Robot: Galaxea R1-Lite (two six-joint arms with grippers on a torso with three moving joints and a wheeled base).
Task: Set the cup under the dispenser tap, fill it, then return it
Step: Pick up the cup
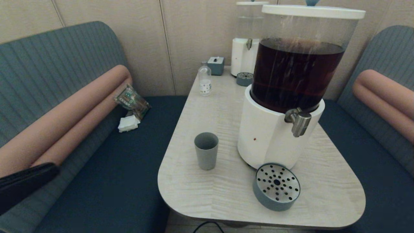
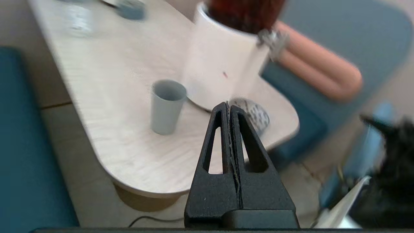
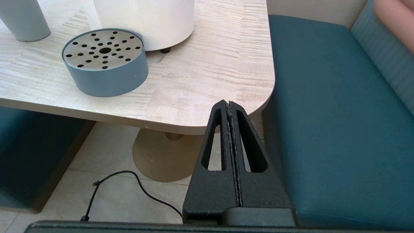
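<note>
The grey-blue cup stands upright and empty on the table, left of the big dispenser's white base. The steel dispenser tap juts from that base over the drip tray. My left gripper is shut on nothing and hovers off the table's near left corner, well short of the cup; the tap shows beyond. My right gripper is shut and empty off the table's near right corner. The cup's base shows at that view's edge.
The round grey drip tray sits near the front edge of the table. At the back stand a clear-tank dispenser, a small bottle and a grey box. Teal benches flank the table; a cable lies on the floor.
</note>
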